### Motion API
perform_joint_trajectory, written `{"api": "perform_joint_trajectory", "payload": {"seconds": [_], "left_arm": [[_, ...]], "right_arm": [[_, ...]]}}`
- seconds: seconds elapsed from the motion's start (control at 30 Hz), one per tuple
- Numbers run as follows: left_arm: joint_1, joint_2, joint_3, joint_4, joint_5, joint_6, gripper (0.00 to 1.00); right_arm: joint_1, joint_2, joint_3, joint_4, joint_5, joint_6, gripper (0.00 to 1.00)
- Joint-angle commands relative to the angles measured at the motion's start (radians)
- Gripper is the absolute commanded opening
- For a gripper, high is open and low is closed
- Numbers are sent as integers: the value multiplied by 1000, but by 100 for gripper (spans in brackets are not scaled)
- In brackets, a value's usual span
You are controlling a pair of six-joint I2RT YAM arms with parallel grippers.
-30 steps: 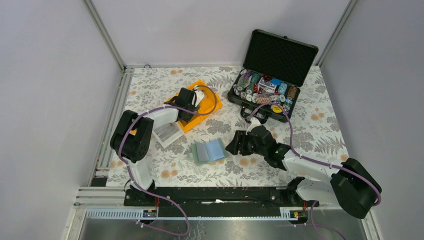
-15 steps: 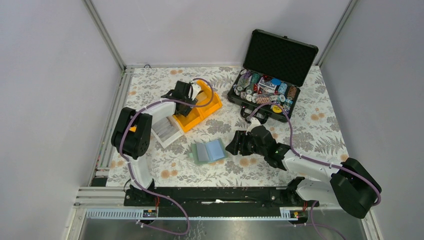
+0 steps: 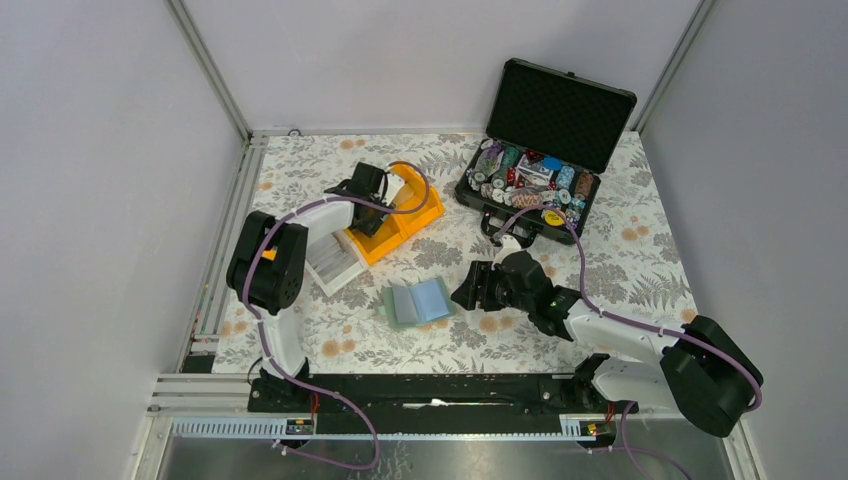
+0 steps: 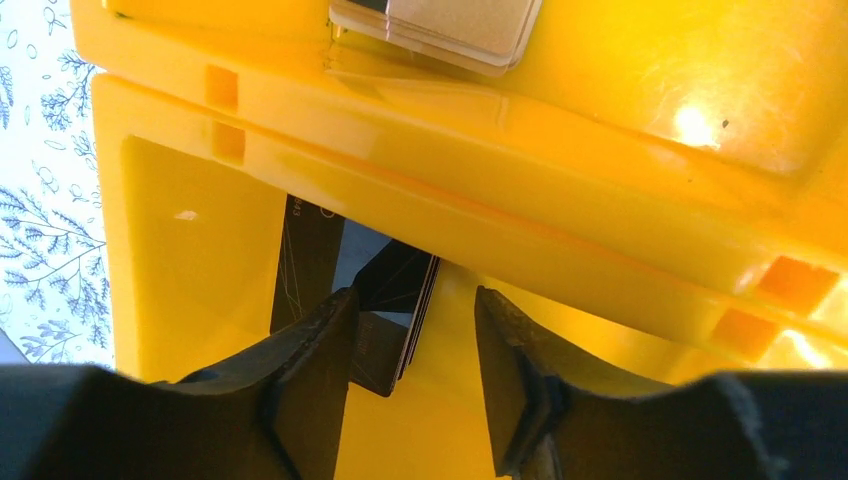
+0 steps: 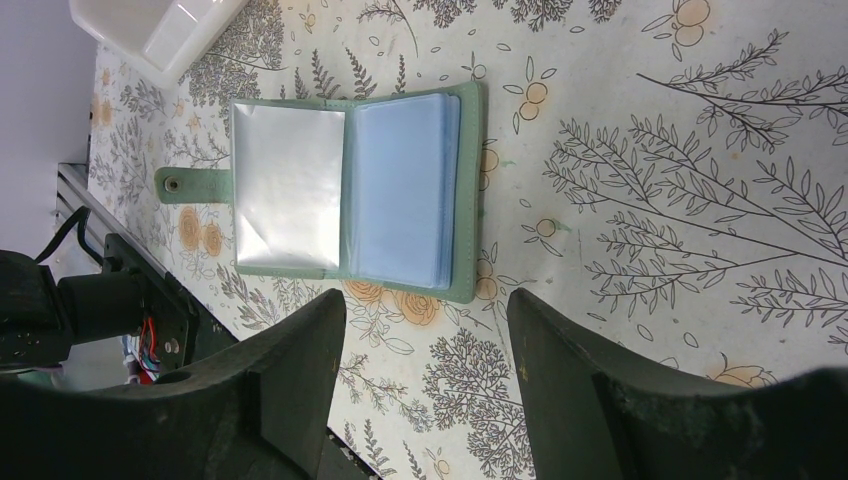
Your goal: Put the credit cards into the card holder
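Observation: holder lies open, pockets up, on counter about midway between the side edges and nearer the near edge. Through the right wrist camera I see one silvery page, one pale blue page, and the snap tab sticking out past the silvery side. Right pincer hovers just right of it, fingers spread, nothing between them. Left pincer is over yellow bin, toward the far left corner. Black cards stand tilted in one compartment, between my spread fingers; I cannot tell whether either finger touches them. Tan cards sit in the next compartment. White bin is just beside the yellow one.
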Motion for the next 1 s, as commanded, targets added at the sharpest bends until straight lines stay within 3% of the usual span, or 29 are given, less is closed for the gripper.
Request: {"api": "perform_joint_trajectory", "payload": {"seconds": [0.0,0.43,0.53,0.67,0.8,0.97], "left_arm": [[5,11,19,-19,40,0,43],[-40,-41,-82,110,-76,36,35],[-47,-45,-86,123,-90,38,53],[-47,-41,-80,126,-127,42,65],[-47,-20,-57,98,-107,36,67],[-46,-1,-36,66,-103,33,58]], "right_arm": [[-8,-24,-2,24,23,6,68],[-8,-42,-7,23,33,4,68],[-8,-44,-6,23,33,0,68],[-8,-42,-3,23,33,-1,68],[-8,-41,-3,24,35,0,68],[-8,-44,-6,23,36,-1,68]]}}
